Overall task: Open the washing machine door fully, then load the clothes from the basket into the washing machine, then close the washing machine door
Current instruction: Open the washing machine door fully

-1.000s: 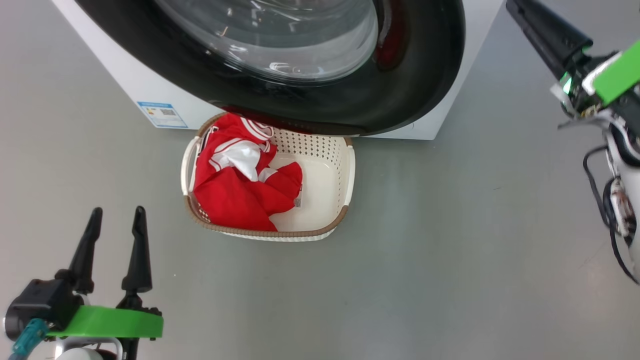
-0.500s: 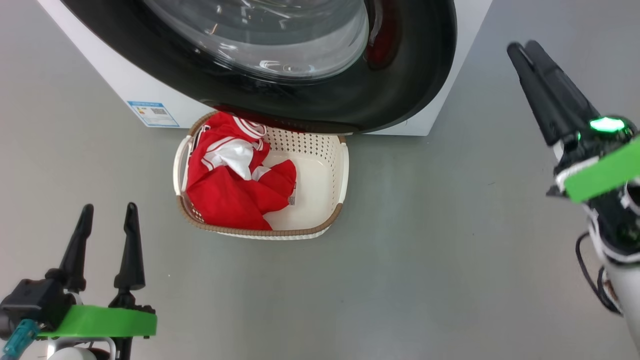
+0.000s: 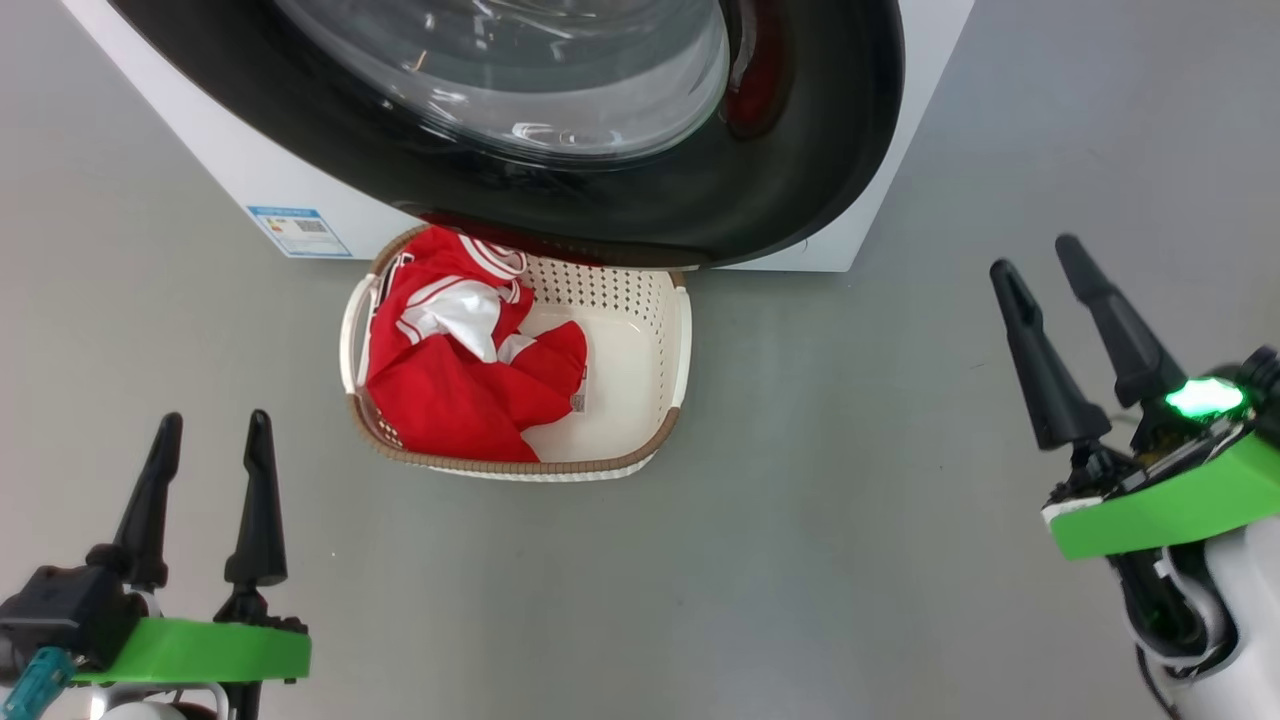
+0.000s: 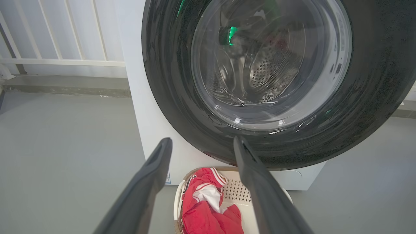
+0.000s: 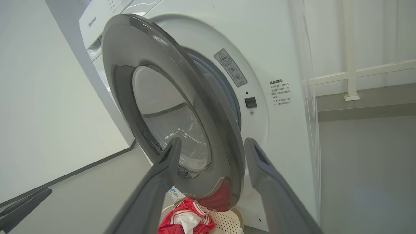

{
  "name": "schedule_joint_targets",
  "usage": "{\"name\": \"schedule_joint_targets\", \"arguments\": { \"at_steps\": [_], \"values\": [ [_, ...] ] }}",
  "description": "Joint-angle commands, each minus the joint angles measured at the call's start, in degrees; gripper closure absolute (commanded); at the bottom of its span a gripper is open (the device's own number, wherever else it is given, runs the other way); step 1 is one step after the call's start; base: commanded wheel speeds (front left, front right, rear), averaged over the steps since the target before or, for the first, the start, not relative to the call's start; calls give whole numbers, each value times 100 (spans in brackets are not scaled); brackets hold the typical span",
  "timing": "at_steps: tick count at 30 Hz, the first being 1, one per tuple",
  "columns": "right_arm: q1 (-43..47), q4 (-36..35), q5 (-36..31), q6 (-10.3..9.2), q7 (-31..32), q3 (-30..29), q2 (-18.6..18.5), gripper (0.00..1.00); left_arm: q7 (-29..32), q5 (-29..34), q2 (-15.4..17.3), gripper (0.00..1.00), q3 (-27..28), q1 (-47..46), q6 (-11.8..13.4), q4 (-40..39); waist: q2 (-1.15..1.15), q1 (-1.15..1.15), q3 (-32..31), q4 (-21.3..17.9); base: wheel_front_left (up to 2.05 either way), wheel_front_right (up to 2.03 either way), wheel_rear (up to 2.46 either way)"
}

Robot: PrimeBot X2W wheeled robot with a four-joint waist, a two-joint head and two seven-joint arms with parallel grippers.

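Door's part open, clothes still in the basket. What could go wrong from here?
The washing machine door hangs only partly open over the far end of the basket, so lifting the clothes now could drag them against its lower edge. The clothes are bunched toward one side of the basket; one pinch may take only part and drop the rest on the floor.

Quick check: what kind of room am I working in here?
Probably a laundry corner or utility room: a front-loading washing machine, a basket of red clothes on a plain grey floor, white railing behind.
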Motion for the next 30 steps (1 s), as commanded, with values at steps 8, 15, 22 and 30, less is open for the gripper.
{"name": "schedule_joint_targets", "arguments": {
  "at_steps": [8, 15, 22, 30],
  "values": [
    [449, -185, -1051, 10, -68, -638, 814, 0, -46, 34, 137, 0, 192, -76, -18, -232, 0, 0, 64, 40, 0, 0, 0],
    [541, 170, -1699, 10, -69, -761, 1056, 0, -46, 30, 123, 0, 159, -99, -18, -223, 0, 0, 80, 66, 0, 0, 0],
    [566, 520, -1874, 10, -69, -721, 1068, 0, -46, 33, 115, 0, 143, -82, -18, -199, 0, 0, 39, 85, 0, 0, 0],
    [550, 718, -1877, 10, -70, -657, 1088, 0, -46, 28, 131, 0, 127, -38, -18, -171, 0, 0, -31, 65, 0, 0, 0]
  ]
}}
